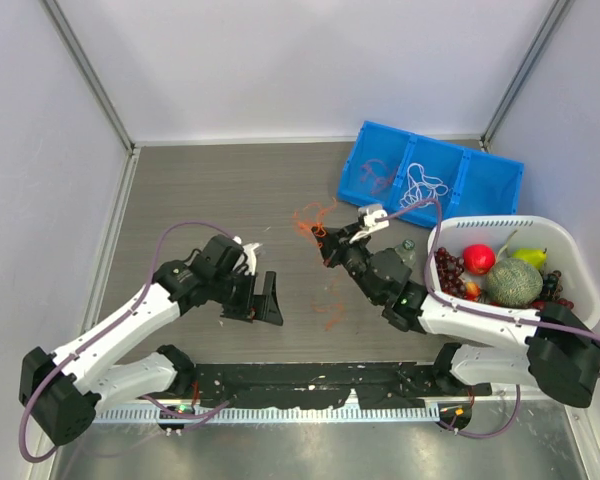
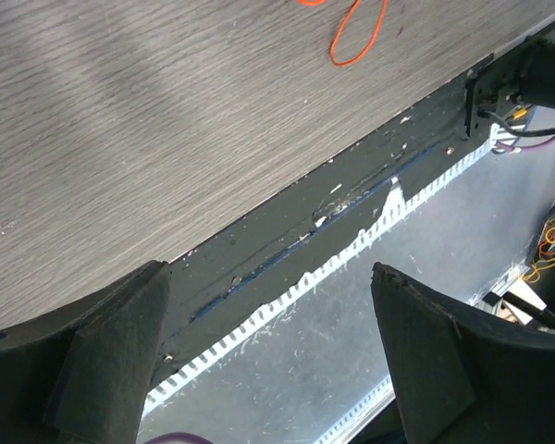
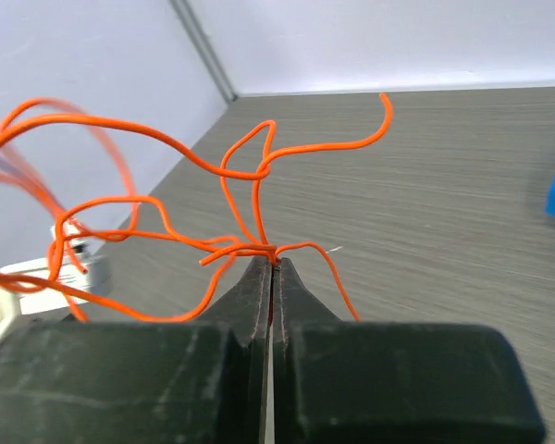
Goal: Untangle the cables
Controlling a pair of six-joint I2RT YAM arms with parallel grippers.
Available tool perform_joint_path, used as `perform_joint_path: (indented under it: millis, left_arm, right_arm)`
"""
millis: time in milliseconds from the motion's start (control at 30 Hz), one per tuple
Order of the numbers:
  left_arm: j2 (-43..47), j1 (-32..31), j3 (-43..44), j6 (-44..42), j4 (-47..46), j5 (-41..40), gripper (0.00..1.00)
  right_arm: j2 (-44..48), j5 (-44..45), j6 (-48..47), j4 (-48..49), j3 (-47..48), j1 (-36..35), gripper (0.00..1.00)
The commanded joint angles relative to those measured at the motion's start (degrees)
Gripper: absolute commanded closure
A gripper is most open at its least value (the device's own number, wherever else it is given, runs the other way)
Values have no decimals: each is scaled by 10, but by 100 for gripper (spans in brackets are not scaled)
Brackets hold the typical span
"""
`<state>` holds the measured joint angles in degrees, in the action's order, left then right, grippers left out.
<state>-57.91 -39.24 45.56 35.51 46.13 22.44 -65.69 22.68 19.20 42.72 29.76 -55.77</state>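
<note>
Orange cord in a loose tangle [image 3: 261,173] of loops is pinched at a crossing of strands by the right gripper [image 3: 273,266], whose jaws are pressed fully together on it. The loops arch up and out from the pinch, mostly toward 10 o'clock in the wrist view. From overhead the tangle sits near the middle of the wood-grain table [image 1: 210,190], with the right arm reaching in from 4 o'clock. Whether the lower loops touch the table cannot be told.

At 6 o'clock of that gripper, a single orange cord [image 2: 336,59] lies flat on the table, well apart from the left gripper [image 2: 266,277]. The left gripper hangs at about 8 o'clock of the table's middle, its jaws spread wide and holding nothing, over the table a little inside its near edge.

At 2 o'clock stands a blue tray [image 1: 500,185]: a red cord [image 1: 378,178] lies in its left compartment and a white cord [image 1: 425,186] in the middle one. At 3 o'clock a white basket [image 1: 570,245] holds fruit [image 1: 515,283].
</note>
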Motion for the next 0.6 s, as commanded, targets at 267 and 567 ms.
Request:
perform_joint_path:
  millis: [267,567]
  left_arm:
    - [277,2,-15,40,-101,-165,4]
    - [313,1,-72,47,-221,-215,5]
  right_arm:
    - [-198,-116,72,-370,166,5,70]
    - [-120,-151,32,-422,126,-1,36]
